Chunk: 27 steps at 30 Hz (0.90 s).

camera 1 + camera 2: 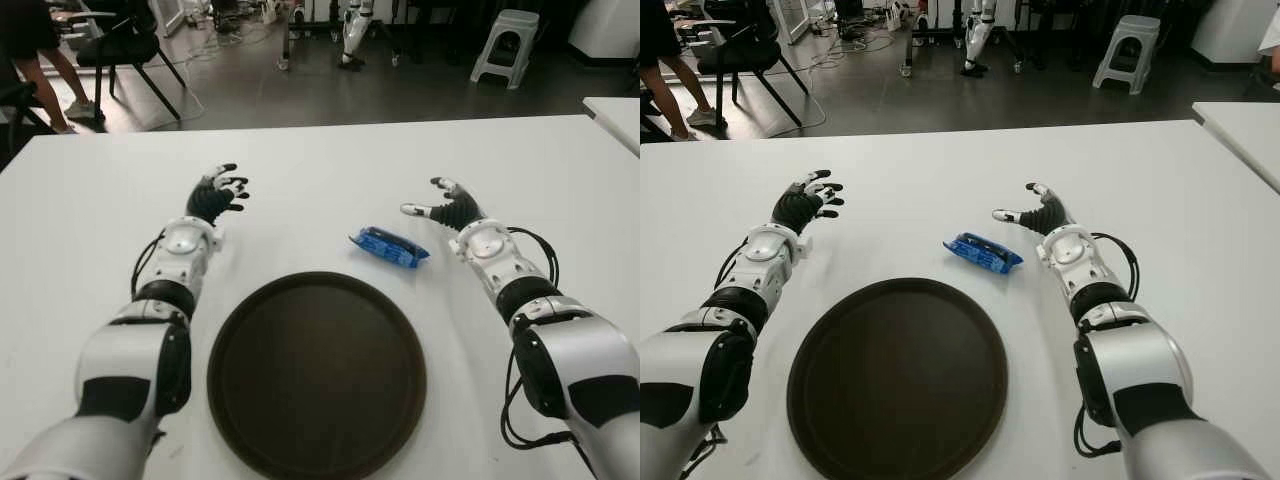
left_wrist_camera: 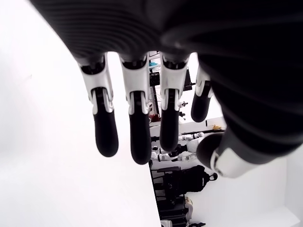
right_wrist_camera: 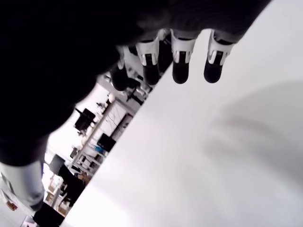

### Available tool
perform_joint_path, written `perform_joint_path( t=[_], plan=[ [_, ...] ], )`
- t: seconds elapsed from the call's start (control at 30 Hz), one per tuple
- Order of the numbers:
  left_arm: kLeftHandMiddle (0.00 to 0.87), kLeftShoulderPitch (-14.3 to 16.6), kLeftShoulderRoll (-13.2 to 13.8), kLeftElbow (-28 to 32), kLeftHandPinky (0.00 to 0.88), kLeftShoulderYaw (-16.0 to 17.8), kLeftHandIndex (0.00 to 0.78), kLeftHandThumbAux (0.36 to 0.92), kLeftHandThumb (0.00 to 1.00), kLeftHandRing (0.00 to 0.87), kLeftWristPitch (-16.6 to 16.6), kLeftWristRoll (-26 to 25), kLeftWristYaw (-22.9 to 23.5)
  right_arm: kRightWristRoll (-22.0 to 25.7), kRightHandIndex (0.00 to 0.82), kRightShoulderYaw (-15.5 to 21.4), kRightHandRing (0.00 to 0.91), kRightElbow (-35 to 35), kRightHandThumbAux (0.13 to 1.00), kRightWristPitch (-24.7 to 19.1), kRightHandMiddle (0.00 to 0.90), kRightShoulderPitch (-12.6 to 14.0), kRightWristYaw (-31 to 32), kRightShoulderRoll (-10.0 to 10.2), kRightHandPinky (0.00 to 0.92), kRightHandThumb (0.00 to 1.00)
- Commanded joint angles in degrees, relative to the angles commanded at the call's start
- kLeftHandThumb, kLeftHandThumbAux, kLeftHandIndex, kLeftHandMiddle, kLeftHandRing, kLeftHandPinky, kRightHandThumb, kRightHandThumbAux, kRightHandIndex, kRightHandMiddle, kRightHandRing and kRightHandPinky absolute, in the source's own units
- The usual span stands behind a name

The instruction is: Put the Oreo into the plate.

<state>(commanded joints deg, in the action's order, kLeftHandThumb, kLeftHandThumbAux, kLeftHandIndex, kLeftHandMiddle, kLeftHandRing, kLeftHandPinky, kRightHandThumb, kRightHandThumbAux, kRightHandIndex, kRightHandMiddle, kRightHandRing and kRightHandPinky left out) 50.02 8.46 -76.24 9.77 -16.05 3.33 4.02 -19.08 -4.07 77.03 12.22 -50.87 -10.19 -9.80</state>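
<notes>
Since the Oreo [image 1: 389, 247] lies on the counter [image 1: 320, 160] just beyond the plate [image 1: 316, 373], the right robot hand [image 1: 446, 206] is nearer — pack sits inboard of it, long axis slanting. Both hands open, empty; left robot hand [image 1: 216, 194] farther off. Glossy blue wrapper, flat dark round plate.

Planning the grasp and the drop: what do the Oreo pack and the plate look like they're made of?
Oreo pack: looks like thin glossy plastic film, given its crimped ends and highlights. Plate: dark brown, smooth, faint sheen, raised rim; probably plastic or melamine, not certain. Both hands open, empty: left hand, right hand.
</notes>
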Motion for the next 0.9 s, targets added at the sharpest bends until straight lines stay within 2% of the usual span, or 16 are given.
perform_joint_path(
  t=[0.1, 0.17, 0.27, 0.37, 0.5, 0.63, 0.73, 0.9],
  plan=[
    [0.295, 0.0, 0.0, 0.0, 0.397, 0.0, 0.171, 0.663, 0.086, 0.341, -0.1, 0.1, 0.1, -0.5, 0.104, -0.4, 0.007, -0.3, 0.644, 1.9, 0.002, -0.1, -3.6, 0.2, 0.086, 0.000],
    [0.294, 0.0, 0.0, 0.0, 0.396, 0.0, 0.171, 0.663, 0.091, 0.340, 0.0, 0.1, 0.1, -0.1, 0.131, 0.1, 0.009, -0.4, 0.651, 3.2, 0.003, 0.0, -5.1, 0.5, 0.102, 0.000],
    [0.300, 0.1, 0.0, 0.0, 0.400, -0.1, 0.177, 0.660, 0.091, 0.344, 0.0, 0.2, 0.1, 0.6, 0.222, 0.9, 0.107, -0.6, 0.701, 5.6, 0.096, 0.5, -7.7, 0.8, 0.183, 0.000],
    [0.303, 0.1, 0.1, 0.0, 0.401, -0.3, 0.182, 0.661, 0.079, 0.346, 0.1, 0.4, -0.1, 0.7, 0.271, 0.9, 0.196, -0.4, 0.755, 7.0, 0.170, 0.7, -8.2, 0.8, 0.269, 0.000],
    [0.295, 0.0, 0.0, 0.0, 0.399, -0.4, 0.179, 0.665, 0.073, 0.341, 0.1, 0.5, -0.4, 0.2, 0.230, 0.5, 0.235, 0.2, 0.776, 6.8, 0.195, 1.2, -7.1, 0.0, 0.288, 0.000],
    [0.294, 0.0, -0.1, 0.0, 0.399, -0.4, 0.179, 0.666, 0.079, 0.341, -0.1, 0.5, -0.6, 0.0, 0.141, 0.3, 0.156, 0.8, 0.732, 6.2, 0.132, 2.4, -4.7, -0.8, 0.173, 0.000],
    [0.296, -0.1, -0.2, 0.1, 0.397, -0.3, 0.179, 0.666, 0.086, 0.342, -0.2, 0.3, -0.5, 0.1, 0.052, 0.3, 0.055, 1.0, 0.677, 5.0, 0.046, 2.3, -2.6, -0.6, 0.062, 0.000],
    [0.299, -0.1, -0.3, 0.2, 0.397, -0.2, 0.178, 0.666, 0.089, 0.345, -0.3, 0.1, -0.4, 0.6, 0.008, 0.7, 0.009, 0.8, 0.634, 4.2, 0.007, 1.8, -0.4, -0.5, 0.010, 0.000]
  ],
)
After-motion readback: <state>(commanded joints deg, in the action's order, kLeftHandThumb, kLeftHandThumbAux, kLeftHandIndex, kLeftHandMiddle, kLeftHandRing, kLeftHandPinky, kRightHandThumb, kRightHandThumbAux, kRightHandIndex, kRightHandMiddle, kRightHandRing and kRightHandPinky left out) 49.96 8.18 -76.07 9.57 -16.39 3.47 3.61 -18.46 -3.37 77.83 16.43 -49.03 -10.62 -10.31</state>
